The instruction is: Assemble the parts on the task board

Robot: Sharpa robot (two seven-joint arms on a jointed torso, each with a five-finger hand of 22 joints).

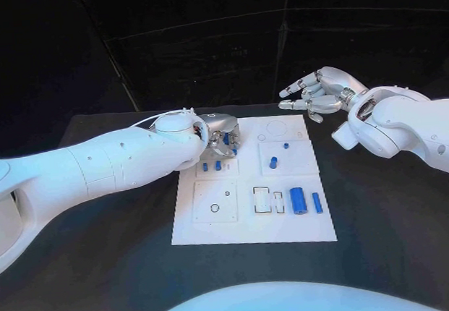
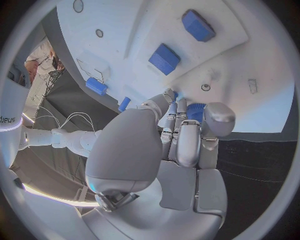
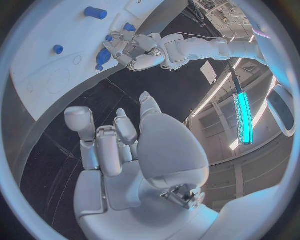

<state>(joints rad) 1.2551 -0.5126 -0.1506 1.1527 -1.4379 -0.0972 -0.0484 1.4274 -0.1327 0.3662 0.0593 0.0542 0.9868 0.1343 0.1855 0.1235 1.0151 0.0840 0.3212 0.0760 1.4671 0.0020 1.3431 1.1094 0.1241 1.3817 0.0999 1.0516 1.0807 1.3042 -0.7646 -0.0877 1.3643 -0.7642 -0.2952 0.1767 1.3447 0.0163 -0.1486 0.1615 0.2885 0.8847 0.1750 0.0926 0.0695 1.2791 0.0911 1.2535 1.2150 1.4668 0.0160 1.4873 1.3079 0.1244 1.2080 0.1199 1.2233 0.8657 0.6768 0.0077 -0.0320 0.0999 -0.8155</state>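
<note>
Your left silver many-fingered hand (image 1: pixel 221 135) is sitting over the far left part of the flat white rectangular task board (image 1: pixel 204 226), fingers bunched tight and pinching a small blue plastic part (image 2: pixel 195 111). Your right silver hand (image 1: pixel 319 92) is hovering off the board's far right corner, fingers spread loose, holding nothing. More little blue cylinder parts (image 1: pixel 299 202) are lying on the board's near right section.

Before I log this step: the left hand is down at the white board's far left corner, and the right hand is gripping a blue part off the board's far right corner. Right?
Not quite. The right hand holds nothing: its fingers are spread over the black table, as the head and right wrist views show. The left hand is indeed at the white board's far left corner, fingers down among the blue parts.
</note>
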